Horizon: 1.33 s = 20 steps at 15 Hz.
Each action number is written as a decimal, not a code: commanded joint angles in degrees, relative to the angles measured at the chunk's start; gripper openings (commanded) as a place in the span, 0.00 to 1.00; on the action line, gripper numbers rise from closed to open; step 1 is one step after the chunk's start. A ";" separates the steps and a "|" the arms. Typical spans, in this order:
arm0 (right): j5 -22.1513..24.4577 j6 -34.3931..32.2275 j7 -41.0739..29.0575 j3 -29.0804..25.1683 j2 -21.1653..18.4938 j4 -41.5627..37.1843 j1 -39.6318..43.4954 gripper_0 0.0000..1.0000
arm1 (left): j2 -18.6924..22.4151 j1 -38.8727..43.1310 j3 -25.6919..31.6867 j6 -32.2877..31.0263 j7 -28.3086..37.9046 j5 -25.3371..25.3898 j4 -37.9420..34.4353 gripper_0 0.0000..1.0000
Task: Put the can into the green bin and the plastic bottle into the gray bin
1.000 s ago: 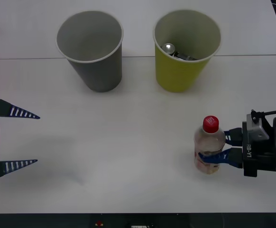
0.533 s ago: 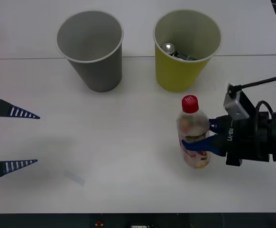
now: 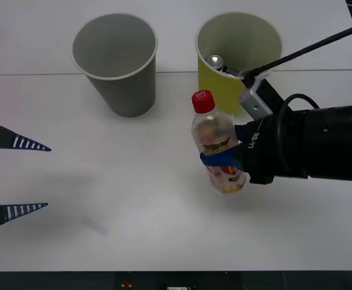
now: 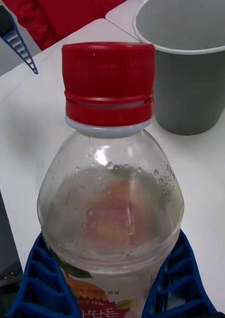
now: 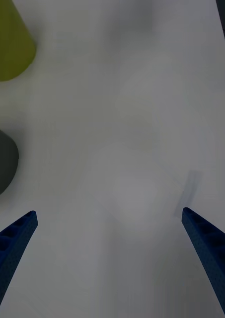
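Gripping the red-capped clear plastic bottle [image 3: 217, 148], right gripper [image 3: 224, 158].

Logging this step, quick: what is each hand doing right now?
Left hand: open, holding nothing, at the table's left edge.
Right hand: closed on the plastic bottle.

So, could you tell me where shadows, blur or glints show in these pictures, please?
Front view: the lifted plastic bottle, held by the right gripper, casts a soft shadow on the table; the can in the yellow-green bin glints. Left wrist view: both bins look soft at the left edge. Right wrist view: droplets inside the bottle look crisp.
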 commanded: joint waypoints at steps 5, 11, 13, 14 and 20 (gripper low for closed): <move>-0.15 -0.03 -0.13 7.87 0.15 10.69 -18.29 0.00 | 0.00 0.00 0.00 0.00 0.00 0.00 0.00 1.00; -1.39 -5.04 -0.04 12.35 4.81 26.24 -37.63 0.00 | 0.00 0.00 0.00 0.00 0.00 0.00 0.00 1.00; -1.47 -7.23 -0.04 12.52 8.24 33.72 -44.13 0.00 | 0.00 0.00 0.00 0.00 0.00 0.00 0.00 1.00; -1.30 -7.32 -0.04 12.79 9.56 36.70 -46.33 0.00 | 0.00 0.00 0.00 0.00 0.00 0.00 0.00 1.00; 3.19 -6.44 2.86 13.31 19.93 59.82 -60.04 0.00 | 0.00 0.00 0.00 0.00 0.00 0.00 0.00 1.00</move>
